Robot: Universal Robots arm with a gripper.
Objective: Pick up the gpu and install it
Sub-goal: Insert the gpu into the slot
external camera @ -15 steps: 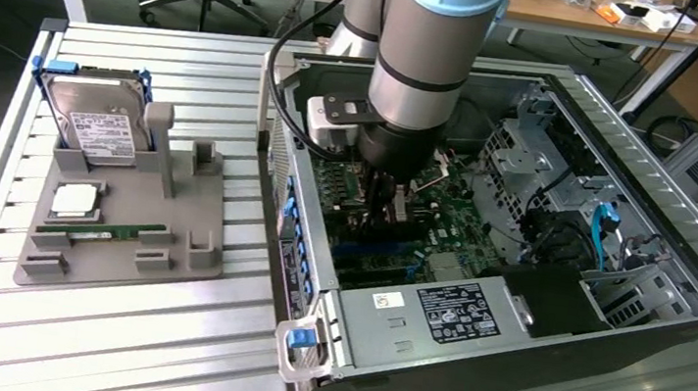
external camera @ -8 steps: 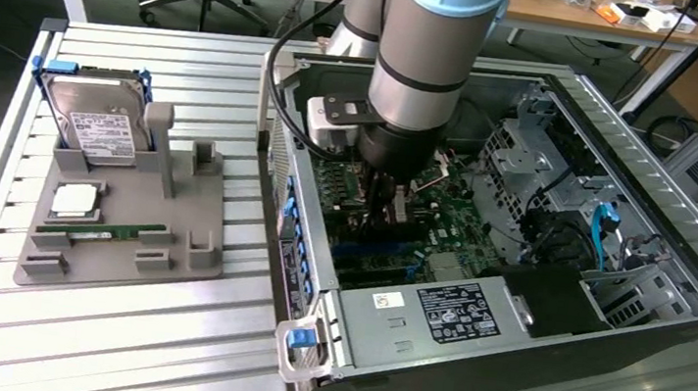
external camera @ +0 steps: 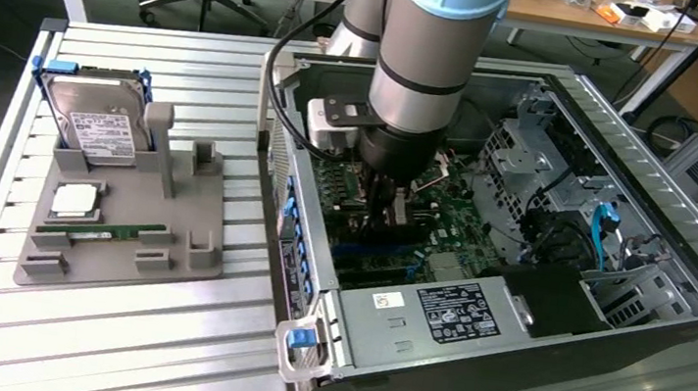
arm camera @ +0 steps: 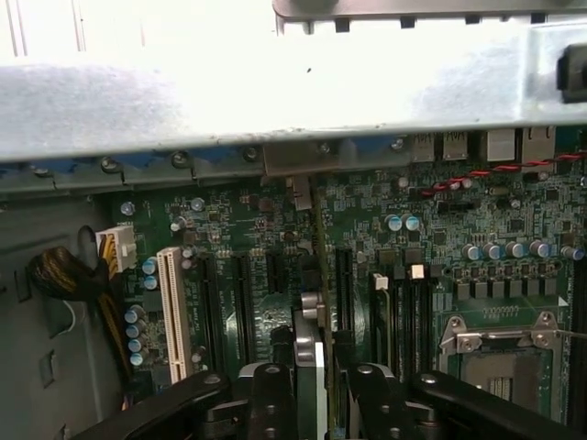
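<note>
My gripper (external camera: 393,212) is lowered inside the open computer case (external camera: 313,280), just above the green motherboard (external camera: 451,227). It is shut on the gpu (arm camera: 313,353), a thin dark card seen edge-on in the wrist view between the two black fingers (arm camera: 271,394). The card stands upright in line with a dark expansion slot (arm camera: 316,238), and its far end reaches the silvery bracket area (arm camera: 293,163) at the case's rear wall. I cannot tell whether its lower edge sits in the slot.
A white slot (arm camera: 171,307), memory slots (arm camera: 404,312) and the CPU socket (arm camera: 495,353) flank the card. The power supply (external camera: 441,315) and drive cage (external camera: 549,169) crowd the case. At the exterior view's left, a grey tray (external camera: 121,229) holds a hard drive (external camera: 97,122) and a memory stick (external camera: 101,230).
</note>
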